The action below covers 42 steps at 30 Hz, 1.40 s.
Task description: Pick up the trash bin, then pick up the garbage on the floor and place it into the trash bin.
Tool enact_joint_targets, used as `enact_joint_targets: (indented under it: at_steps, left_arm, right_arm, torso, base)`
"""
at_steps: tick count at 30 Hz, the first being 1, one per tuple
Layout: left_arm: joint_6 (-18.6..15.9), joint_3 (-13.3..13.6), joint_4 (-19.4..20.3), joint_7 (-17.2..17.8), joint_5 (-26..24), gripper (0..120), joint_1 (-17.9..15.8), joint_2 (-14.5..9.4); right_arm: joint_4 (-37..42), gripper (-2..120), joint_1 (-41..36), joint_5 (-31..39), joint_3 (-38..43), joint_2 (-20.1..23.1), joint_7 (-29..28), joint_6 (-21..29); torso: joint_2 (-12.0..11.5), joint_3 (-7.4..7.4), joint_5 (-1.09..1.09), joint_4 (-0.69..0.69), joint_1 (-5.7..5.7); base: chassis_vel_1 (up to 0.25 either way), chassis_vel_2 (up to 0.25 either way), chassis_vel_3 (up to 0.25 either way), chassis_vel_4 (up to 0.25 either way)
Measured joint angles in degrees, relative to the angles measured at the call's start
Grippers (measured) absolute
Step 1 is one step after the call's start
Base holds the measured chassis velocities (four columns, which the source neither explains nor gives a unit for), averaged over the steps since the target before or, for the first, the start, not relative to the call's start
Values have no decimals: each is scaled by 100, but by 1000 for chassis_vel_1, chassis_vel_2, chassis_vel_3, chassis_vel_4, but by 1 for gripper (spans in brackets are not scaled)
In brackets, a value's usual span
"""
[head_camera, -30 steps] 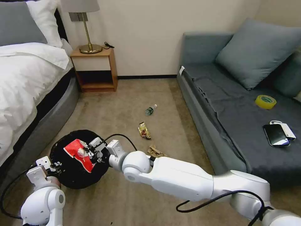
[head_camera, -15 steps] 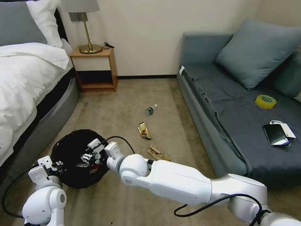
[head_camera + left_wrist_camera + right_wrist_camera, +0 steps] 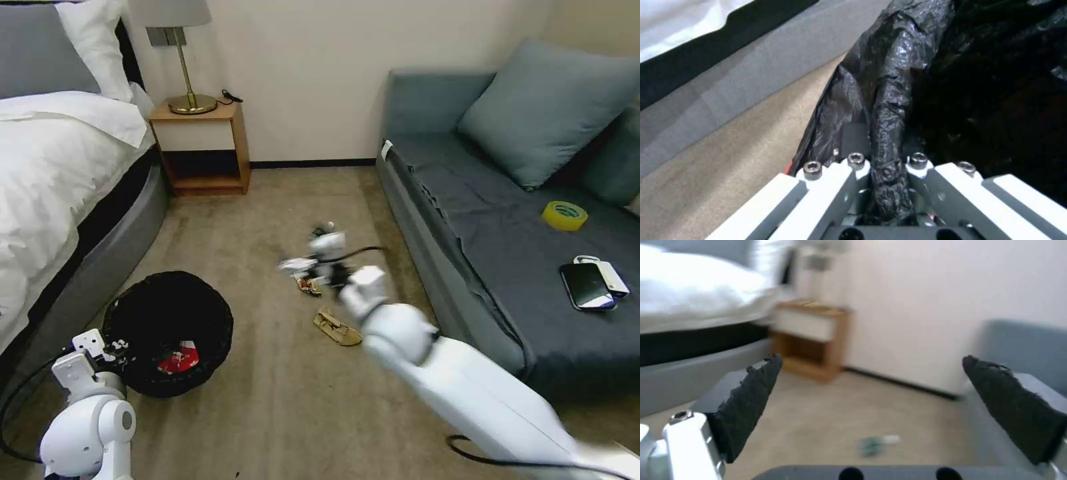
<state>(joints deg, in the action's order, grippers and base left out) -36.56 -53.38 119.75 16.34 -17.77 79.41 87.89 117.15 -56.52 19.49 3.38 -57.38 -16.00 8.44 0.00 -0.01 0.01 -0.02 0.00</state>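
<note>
Beige carpet floor (image 3: 267, 200) runs between the white bed (image 3: 47, 167) and the grey sofa (image 3: 507, 267), wooden nightstand (image 3: 200, 143) against the wall. The trash bin (image 3: 167, 327) sits by the bed, red-white snack packet (image 3: 179, 360) inside. Left claw (image 3: 882, 180) pinches the bin's bag rim. Right claw (image 3: 313, 263), blurry, hangs spread wide, probably above the gold-brown wrapper (image 3: 308, 285), with the tan paper wrapper (image 3: 337, 327) and small bottle (image 3: 878, 443) nearby.
</note>
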Motion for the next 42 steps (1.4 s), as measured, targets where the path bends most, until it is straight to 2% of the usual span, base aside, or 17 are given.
enact_joint_targets:
  at_steps: [1,3,6,7,9,11,14,25,42]
  left_arm:
    - [4,-13,4,-7,-3,2,0,0]
    - [7,-22,5,-8,-6,2,0,-2]
    - [18,-78,25,-9,-31,2,-1,-20]
    - [18,-78,25,-9,-31,2,-1,-20]
    - [19,-99,70,-9,-73,2,16,-33]
    - [20,-103,89,-10,-91,2,31,-33]
    - [20,-104,126,-9,-96,2,54,-29]
    - [21,-122,226,-2,-108,2,117,4]
    - [51,-135,202,1,-113,2,124,22]
  right_arm:
    - [194,100,-351,-139,383,-71,-28,31]
    - [292,100,-523,-204,557,-121,-37,40]
    - [877,100,-1636,-642,1318,-753,-67,40]
    - [877,100,-1636,-642,1318,-753,-67,40]
    - [1150,100,-2298,-872,1513,-1350,-24,3]
    - [1176,100,-2574,-1085,1526,-1665,84,-136]
    - [1116,100,-2687,-1267,1488,-1845,199,-325]
    - [1010,100,-2627,-1300,1334,-1808,310,-409]
    - [747,100,-2411,-1247,1175,-1700,315,-435]
  torso:
    - [0,0,0,0,0]
    - [0,0,0,0,0]
    - [0,0,0,2,0]
    - [0,0,0,2,0]
    - [0,0,-1,1,0]
    - [0,0,-1,1,-1]
    - [0,0,-2,2,0]
    - [0,0,-1,3,-1]
    - [-1,3,-3,1,1]
  base:
    - [0,0,0,0]
    - [0,0,0,0]
    - [0,0,0,0]
    - [0,0,0,0]
    - [0,0,0,0]
    - [0,0,0,0]
    - [0,0,0,0]
    - [-50,45,43,-43]
    - [-218,225,218,-211]
